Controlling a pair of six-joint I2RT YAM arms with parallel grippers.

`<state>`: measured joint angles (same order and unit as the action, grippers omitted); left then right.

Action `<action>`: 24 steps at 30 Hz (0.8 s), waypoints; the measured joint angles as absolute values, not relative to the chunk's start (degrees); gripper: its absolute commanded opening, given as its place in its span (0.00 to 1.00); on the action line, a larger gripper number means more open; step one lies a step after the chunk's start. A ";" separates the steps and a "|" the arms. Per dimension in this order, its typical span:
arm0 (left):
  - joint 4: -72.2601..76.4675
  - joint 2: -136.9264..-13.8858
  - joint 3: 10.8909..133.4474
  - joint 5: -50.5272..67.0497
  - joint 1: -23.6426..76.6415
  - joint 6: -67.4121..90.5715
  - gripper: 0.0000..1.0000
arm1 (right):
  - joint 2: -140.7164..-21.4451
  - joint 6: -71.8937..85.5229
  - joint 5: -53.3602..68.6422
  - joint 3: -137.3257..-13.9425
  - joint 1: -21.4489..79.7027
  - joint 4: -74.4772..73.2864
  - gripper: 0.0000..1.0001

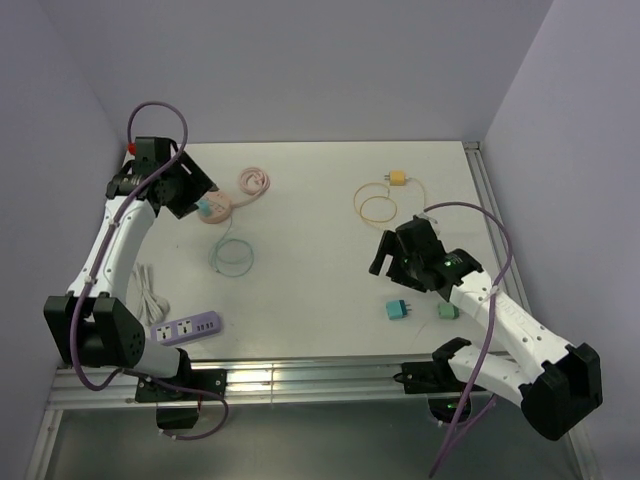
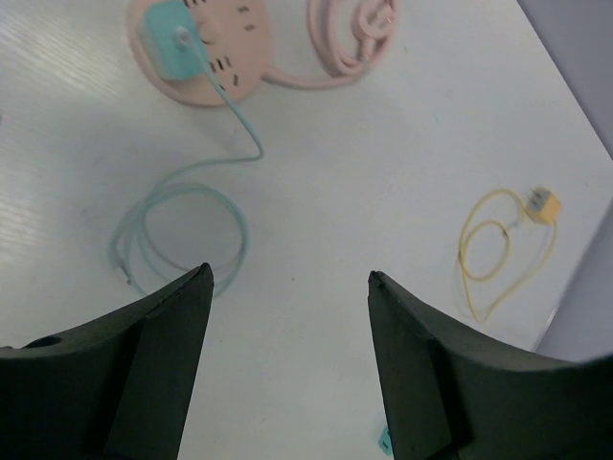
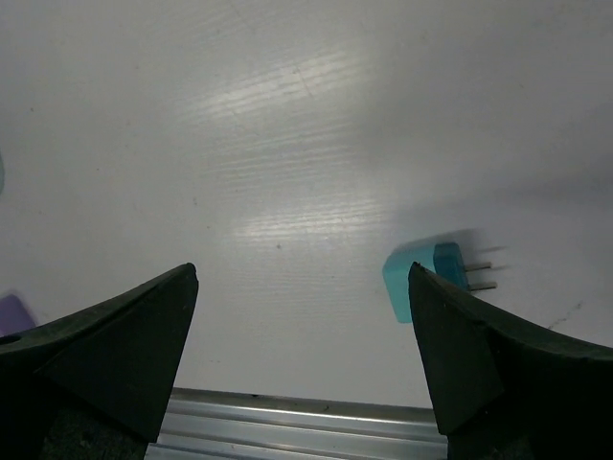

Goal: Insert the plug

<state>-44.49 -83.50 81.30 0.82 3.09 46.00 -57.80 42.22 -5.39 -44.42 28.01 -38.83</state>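
A teal plug [image 1: 398, 310] with two prongs lies loose on the white table, near the front right; in the right wrist view it [image 3: 421, 280] lies just inside my right finger. My right gripper [image 1: 395, 262] [image 3: 302, 270] is open and empty above the table, a little behind it. A round pink socket block [image 1: 220, 210] [image 2: 244, 38] at the back left has a teal plug [image 2: 172, 50] seated in it, with a teal cable coil [image 2: 182, 230] trailing off. My left gripper [image 1: 195, 195] [image 2: 290, 275] is open and empty, raised beside the block.
A purple power strip [image 1: 186, 328] with a white cord [image 1: 148, 290] lies front left. A green plug [image 1: 447, 311] lies next to the loose teal one. A yellow plug [image 1: 398, 178] with its cable coil [image 1: 375, 203] lies at the back right. A metal rail [image 3: 287, 422] edges the table front.
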 measured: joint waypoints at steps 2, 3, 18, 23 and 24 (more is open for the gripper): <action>-42.39 -82.65 79.29 4.89 3.22 45.23 0.70 | -56.99 44.01 -5.76 -43.22 27.86 -39.75 0.96; -41.60 -82.46 78.37 6.50 3.42 44.84 0.70 | -56.34 44.91 -5.96 -42.24 27.86 -39.99 0.96; -34.65 -76.53 69.69 19.66 16.56 41.15 0.77 | -50.85 54.13 -8.56 -31.42 27.86 -43.81 0.91; -32.49 -73.69 68.03 22.46 16.73 39.75 0.78 | -53.15 51.72 -8.62 -32.10 27.86 -43.94 0.89; -32.16 -73.65 67.79 22.92 16.71 39.57 0.78 | -53.47 51.18 -8.56 -32.40 27.86 -43.97 0.88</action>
<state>-32.16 -73.65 67.79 22.92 16.71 39.57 -53.47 51.18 -8.56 -32.40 27.86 -43.97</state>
